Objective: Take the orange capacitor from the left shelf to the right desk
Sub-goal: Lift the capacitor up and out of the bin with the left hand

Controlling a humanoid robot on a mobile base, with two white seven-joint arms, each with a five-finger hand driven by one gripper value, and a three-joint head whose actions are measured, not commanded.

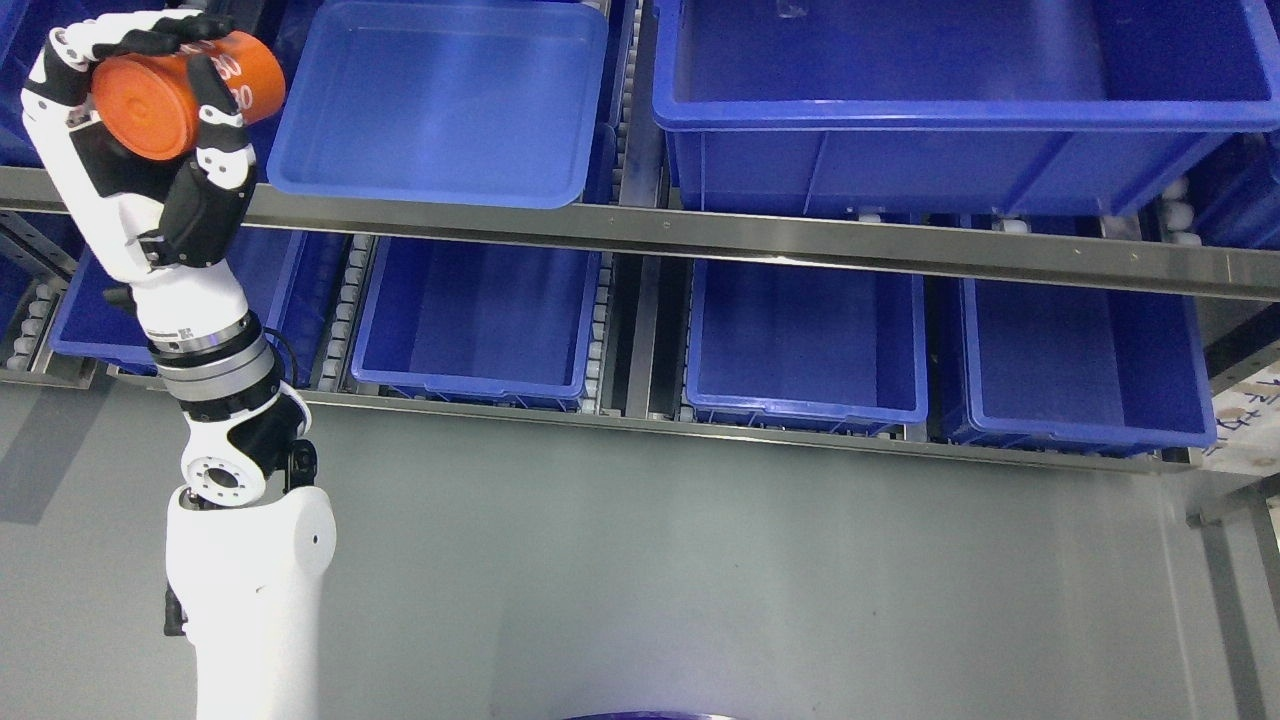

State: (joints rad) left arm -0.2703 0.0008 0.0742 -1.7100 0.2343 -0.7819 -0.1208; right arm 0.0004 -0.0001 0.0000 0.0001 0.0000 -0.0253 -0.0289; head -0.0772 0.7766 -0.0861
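Observation:
An orange cylindrical capacitor (160, 100) with white print on its side is held up at the top left, in front of the upper shelf level. My left hand (150, 115) is shut on it, black-tipped fingers (160, 38) wrapped over its top and the thumb across its side. The flat round end of the capacitor faces the camera. The white left arm rises from the bottom left edge. No right arm shows.
A shallow blue tray (440, 180) sits just right of the hand on the upper shelf, and a deep blue bin (900, 160) further right. A steel shelf rail (700, 235) runs across. Several blue bins (480, 370) line the lower shelf. Grey floor lies below.

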